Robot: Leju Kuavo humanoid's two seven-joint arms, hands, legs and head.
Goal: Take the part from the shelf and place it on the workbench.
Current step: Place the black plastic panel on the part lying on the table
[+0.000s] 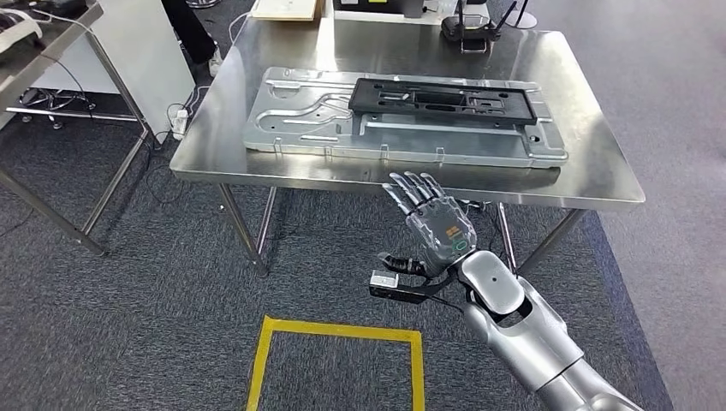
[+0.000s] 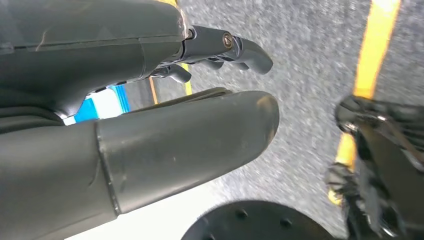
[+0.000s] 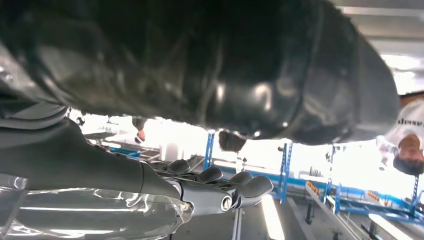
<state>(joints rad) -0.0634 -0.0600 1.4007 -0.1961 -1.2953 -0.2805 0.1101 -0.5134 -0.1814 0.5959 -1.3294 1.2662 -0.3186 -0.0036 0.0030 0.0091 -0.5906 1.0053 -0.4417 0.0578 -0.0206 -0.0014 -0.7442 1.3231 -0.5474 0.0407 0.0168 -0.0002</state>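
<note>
From the head view, the right hand (image 1: 425, 221) hangs just short of the workbench (image 1: 257, 163) edge, fingers stretched apart and holding nothing. Ahead of it on the bench lies a grey metal tray (image 1: 291, 116), and the black part (image 1: 443, 98) rests flat on that tray's far right portion. Below the hand, yellow floor tape (image 1: 342, 330) marks a square. In the left wrist view, the left hand (image 2: 165, 85) hangs over grey carpet, fingers loosely extended, gripping nothing. In the right wrist view, the right hand's fingers (image 3: 220, 187) extend freely; a shirt's lettering is upside down and only partly legible.
</note>
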